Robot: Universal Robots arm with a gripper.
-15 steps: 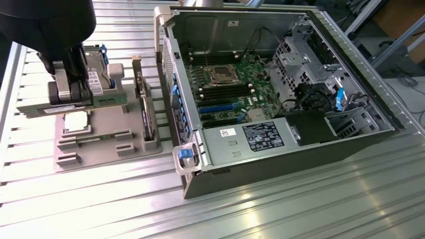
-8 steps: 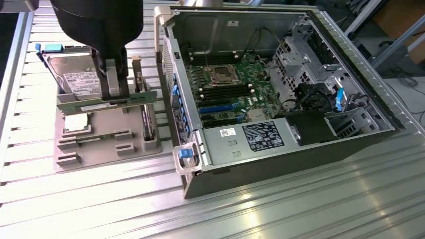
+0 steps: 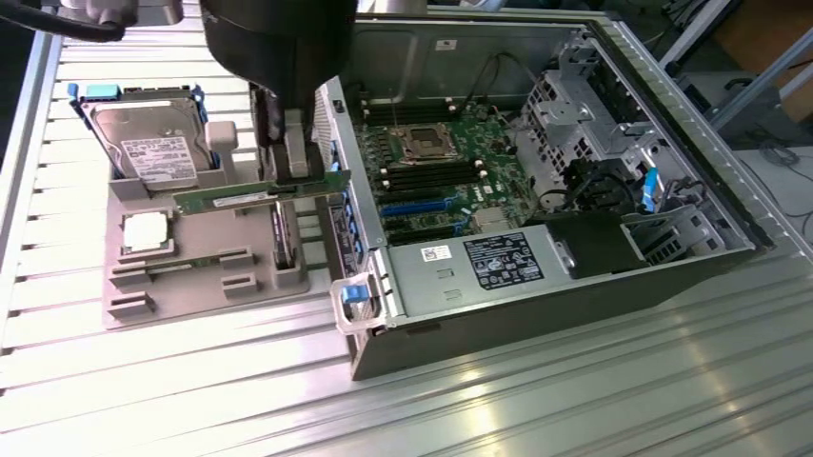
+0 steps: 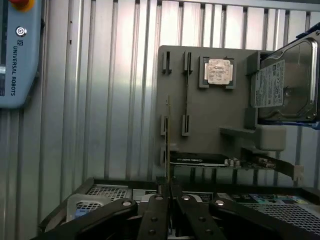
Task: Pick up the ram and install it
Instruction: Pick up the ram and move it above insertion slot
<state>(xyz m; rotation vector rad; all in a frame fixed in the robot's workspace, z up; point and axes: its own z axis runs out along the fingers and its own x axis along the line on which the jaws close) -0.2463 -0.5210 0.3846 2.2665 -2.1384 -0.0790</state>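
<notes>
- Green and thin, the ram [image 3: 235, 198] hangs level in the gripper [image 3: 292, 171]. The grey fingers are closed tight on it, nearer to its end on the case side, so the longer part sticks out toward 9 o'clock in the exterior view.
- The ram is over the far part of the grey tray [image 3: 190, 303]. The hard drive [image 3: 152, 143] is at 11 o'clock from it and the silver CPU [image 3: 147, 231] is at 8 o'clock. I cannot tell how far its lower edge is above the tray.
- The end of the ram at 3 o'clock reaches the side wall of the open computer case [image 3: 546, 319]. That edge is very near.
- Beyond this wall, at 3 o'clock from the gripper, the motherboard [image 3: 439, 162] lies flat with its slots facing up. The power supply [image 3: 496, 257] borders it at 5 o'clock.
- The ribbed metal table [image 3: 572, 400] spreads wide toward 5 o'clock.
- The wrist view shows the ram [image 4: 167, 130] on edge, as one thin line going out from the gripper [image 4: 167, 189], with the black links on both sides.
- The wrist view also gives the tray [image 4: 210, 115] from above: the CPU [image 4: 219, 71], the hard drive [image 4: 285, 82], an expansion card [image 4: 210, 160] standing in it, and a teach pendant [image 4: 15, 60] well apart.
</notes>
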